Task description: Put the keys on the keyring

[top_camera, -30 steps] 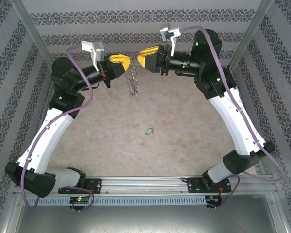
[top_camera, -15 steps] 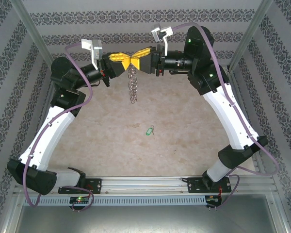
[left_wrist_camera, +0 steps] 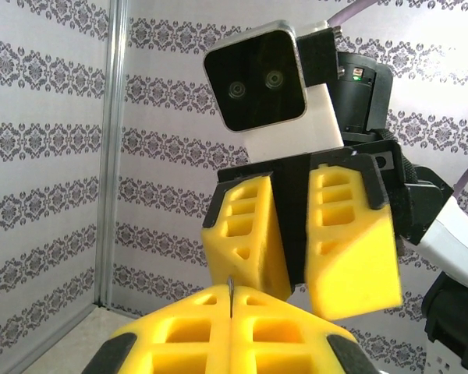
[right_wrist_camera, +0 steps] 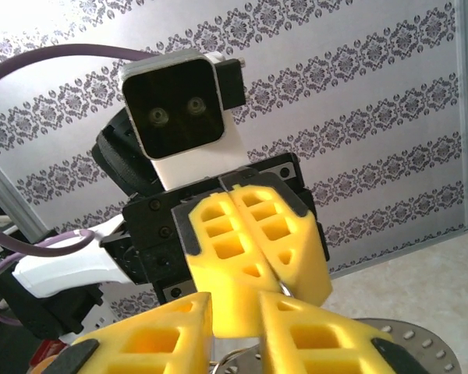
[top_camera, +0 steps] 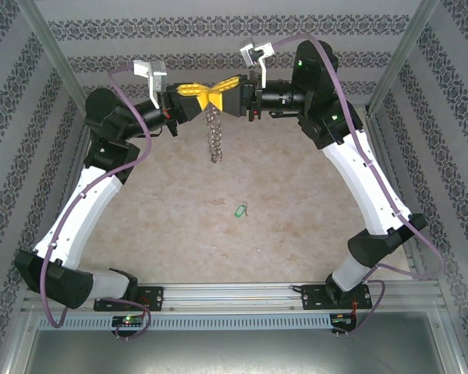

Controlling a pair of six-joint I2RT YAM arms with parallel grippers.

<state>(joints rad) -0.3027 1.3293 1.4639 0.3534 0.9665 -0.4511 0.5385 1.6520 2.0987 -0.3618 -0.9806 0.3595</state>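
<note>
**A:** Top external first. What is biggest?

**B:** The table (top_camera: 296,202). Then two arms, the left arm (top_camera: 86,210) and the right arm (top_camera: 366,187), both raised and meeting over the far side of the table.

**A:** And the claws?

**B:** Two. The left claw (top_camera: 205,97) is pressed together on the top of the ring (top_camera: 214,136), which hangs edge-on beneath it. In the left wrist view a thin sliver of metal shows between its closed yellow fingers (left_wrist_camera: 179,331). The right claw (top_camera: 221,93) is spread, and the right wrist view shows a plain gap between its fingers (right_wrist_camera: 148,335). Its tips are right at the left claw's tips.

**A:** What has changed?

**B:** A second ago the right claw stood apart from the left, with a gap over the ring. Now they are tip to tip. The ring hangs much as it did.

**A:** The key?

**B:** One green key (top_camera: 239,209). It lies on the table near the middle, well apart from the ring, in the same spot as before. Neither claw touches it.
</note>
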